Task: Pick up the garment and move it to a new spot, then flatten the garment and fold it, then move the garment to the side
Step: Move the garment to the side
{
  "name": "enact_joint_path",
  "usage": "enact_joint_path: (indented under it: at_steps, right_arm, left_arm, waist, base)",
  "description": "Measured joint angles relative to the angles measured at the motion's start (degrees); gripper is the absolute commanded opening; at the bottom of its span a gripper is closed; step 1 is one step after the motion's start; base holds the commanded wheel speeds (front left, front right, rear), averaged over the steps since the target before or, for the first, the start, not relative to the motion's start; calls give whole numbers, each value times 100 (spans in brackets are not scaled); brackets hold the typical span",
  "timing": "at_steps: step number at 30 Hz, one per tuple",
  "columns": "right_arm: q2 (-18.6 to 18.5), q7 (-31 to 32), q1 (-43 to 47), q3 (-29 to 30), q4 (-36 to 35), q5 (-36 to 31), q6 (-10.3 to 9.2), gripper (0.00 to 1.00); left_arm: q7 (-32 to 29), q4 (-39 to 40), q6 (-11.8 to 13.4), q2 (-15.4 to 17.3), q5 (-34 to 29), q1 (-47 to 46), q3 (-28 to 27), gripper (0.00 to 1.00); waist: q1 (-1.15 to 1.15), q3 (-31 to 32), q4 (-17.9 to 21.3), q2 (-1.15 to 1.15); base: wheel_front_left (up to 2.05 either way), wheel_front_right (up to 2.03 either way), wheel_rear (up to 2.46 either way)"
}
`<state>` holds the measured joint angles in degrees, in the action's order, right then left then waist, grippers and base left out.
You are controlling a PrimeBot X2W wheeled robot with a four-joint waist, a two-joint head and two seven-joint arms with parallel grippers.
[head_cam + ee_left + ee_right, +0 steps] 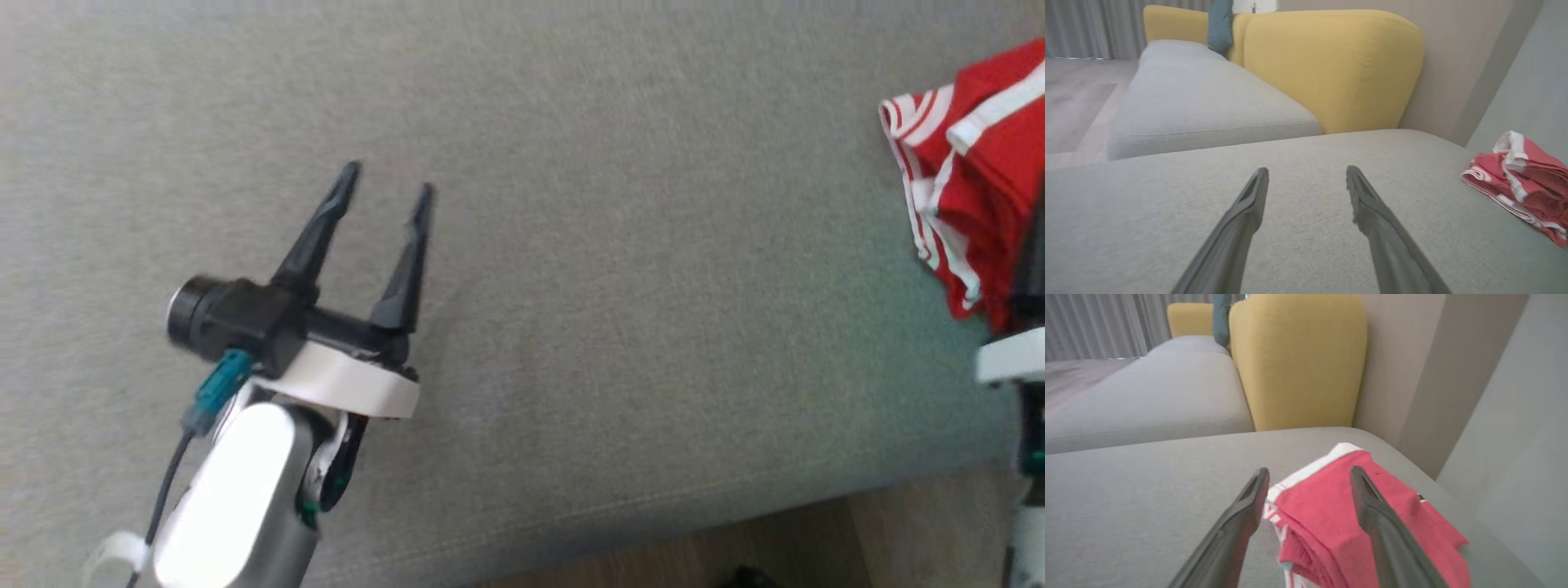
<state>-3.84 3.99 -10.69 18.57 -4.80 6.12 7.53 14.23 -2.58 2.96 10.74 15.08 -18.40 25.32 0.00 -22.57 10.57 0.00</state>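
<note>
We look steeply down from the head onto the grey seat cushion (620,286), its front edge at the bottom. The left wrist camera sits low over that cushion, facing the yellow backrest (1331,69). The right wrist camera faces likewise, much nearer the red garment (1331,514), which all three views share.

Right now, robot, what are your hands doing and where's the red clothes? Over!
Left gripper open, over grey cushion. Right gripper open, over red garment, folded at cushion's right end. Yellow backrest behind, not in the way.
</note>
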Motion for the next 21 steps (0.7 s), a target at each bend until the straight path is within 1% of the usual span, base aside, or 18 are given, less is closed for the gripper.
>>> enact_joint_path:
  at_steps: [3, 6, 10, 16, 21]
  right_arm:
    - [46, -83, 126, -364, -98, -8, 0, 100]
    - [99, -180, 232, -675, -182, -9, 0, 100]
    - [118, -257, 373, -902, -193, -7, 0, 100]
    - [122, -246, 607, -1111, -172, -7, 0, 100]
    - [123, -187, 812, -1237, -124, 51, 0, 100]
  left_arm:
    - [5, -7, 183, -10, 85, 214, -204, 100]
    - [7, -27, 305, -3, 181, 457, -376, 100]
    - [7, -47, 445, 25, 232, 738, -564, 100]
    - [7, -62, 561, 191, 318, 1054, -746, 100]
    - [-3, -91, 560, 280, 376, 1278, -758, 100]
  waist:
    - [0, 236, -142, 0]
    - [0, 438, -338, 0]
    - [0, 701, -615, 0]
    - [0, 1129, -933, 0]
    - [0, 1477, -1064, 0]
  base:
    - [0, 0, 0]
    - [0, 0, 0]
    - [0, 0, 0]
    - [0, 0, 0]
    - [0, 0, 0]
